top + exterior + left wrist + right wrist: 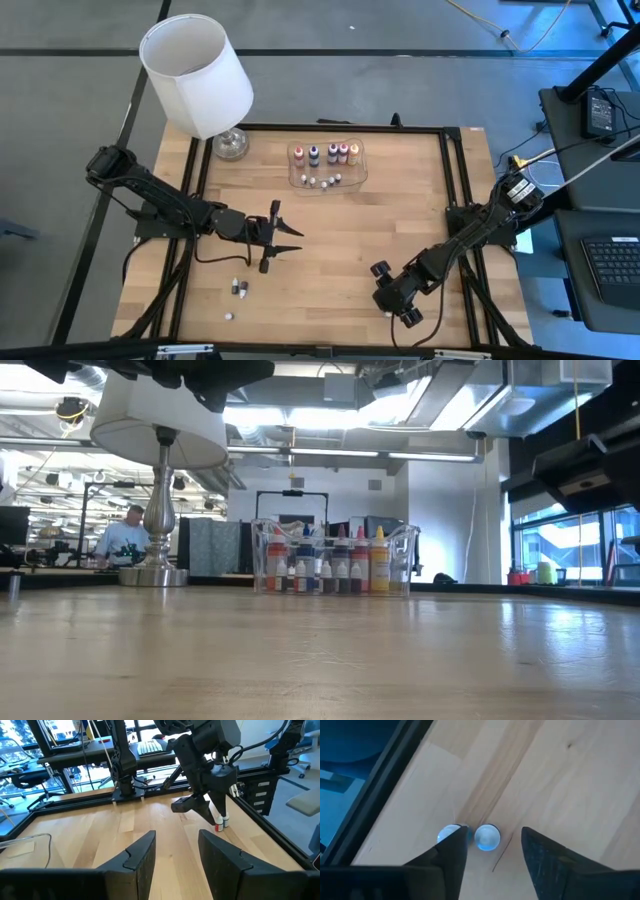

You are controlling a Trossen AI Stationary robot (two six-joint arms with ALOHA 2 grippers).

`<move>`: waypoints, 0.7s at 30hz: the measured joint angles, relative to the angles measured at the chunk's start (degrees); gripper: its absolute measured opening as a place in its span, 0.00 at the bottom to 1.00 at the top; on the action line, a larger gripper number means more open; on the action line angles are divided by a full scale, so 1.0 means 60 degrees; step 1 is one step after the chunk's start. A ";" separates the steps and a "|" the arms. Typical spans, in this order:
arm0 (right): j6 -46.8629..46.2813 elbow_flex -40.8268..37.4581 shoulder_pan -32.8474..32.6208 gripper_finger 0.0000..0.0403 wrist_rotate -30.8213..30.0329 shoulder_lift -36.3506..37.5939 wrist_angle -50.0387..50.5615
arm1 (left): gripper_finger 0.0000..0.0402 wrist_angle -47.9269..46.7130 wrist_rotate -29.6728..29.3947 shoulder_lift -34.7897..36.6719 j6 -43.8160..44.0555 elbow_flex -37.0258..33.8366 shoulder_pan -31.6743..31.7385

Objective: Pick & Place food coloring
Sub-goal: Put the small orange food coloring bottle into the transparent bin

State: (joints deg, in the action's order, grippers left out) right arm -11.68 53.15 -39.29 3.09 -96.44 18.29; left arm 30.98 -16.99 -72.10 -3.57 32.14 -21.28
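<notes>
A clear tray [328, 166] at the table's far middle holds upright food coloring bottles [331, 153], and tiny whitish ones lie in front of them; the low view shows the same bottles [340, 565]. My right gripper [495, 834] points down, open, near the table's near right edge over two small upright bottles. One bottle's cap [487, 838] sits between the fingers and the other's cap [448, 834] is beside one finger. The left wrist view shows this pair as a red bottle [218, 826] and a whitish bottle [226, 822]. My left gripper [290, 238] hovers open left of centre. My right gripper comes from above with its fingers on either side of one bottle's cap [487, 838], with a gap at each side. One finger [455, 851] overlaps the edge of the second cap [445, 834]. I cannot tell whether it touches it.
A white-shaded lamp [197, 75] stands on its metal base [230, 145] at the far left corner. More tiny bottles [240, 289] lie near the near left edge. A black frame rail [452, 190] borders the table. Bare wood lies in the middle.
</notes>
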 joint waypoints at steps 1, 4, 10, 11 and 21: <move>0.0004 0.0000 0.0000 0.46 0.0000 0.0000 -0.0013 | 0.36 0.0000 0.0003 0.0000 0.0000 0.0000 0.0000; 0.0026 0.0000 0.0000 0.44 0.0000 0.0000 -0.0018 | 0.36 0.0000 0.0004 0.0000 0.0000 0.0000 0.0000; 0.0223 0.0000 0.0000 0.43 -0.0004 0.0000 -0.0130 | 0.36 0.0000 0.0011 0.0000 -0.0004 0.0000 0.0000; 0.0244 0.0000 0.0000 0.43 -0.0004 0.0000 -0.0135 | 0.36 0.0000 0.0011 0.0000 -0.0004 0.0000 0.0000; 0.0256 0.0000 0.0004 0.43 0.0007 -0.0204 -0.0208 | 0.36 -0.0004 0.0016 0.0000 -0.0004 0.0000 0.0000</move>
State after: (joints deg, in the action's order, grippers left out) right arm -10.15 53.15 -39.27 3.14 -97.67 17.04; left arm 30.96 -16.90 -72.10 -3.60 32.14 -21.28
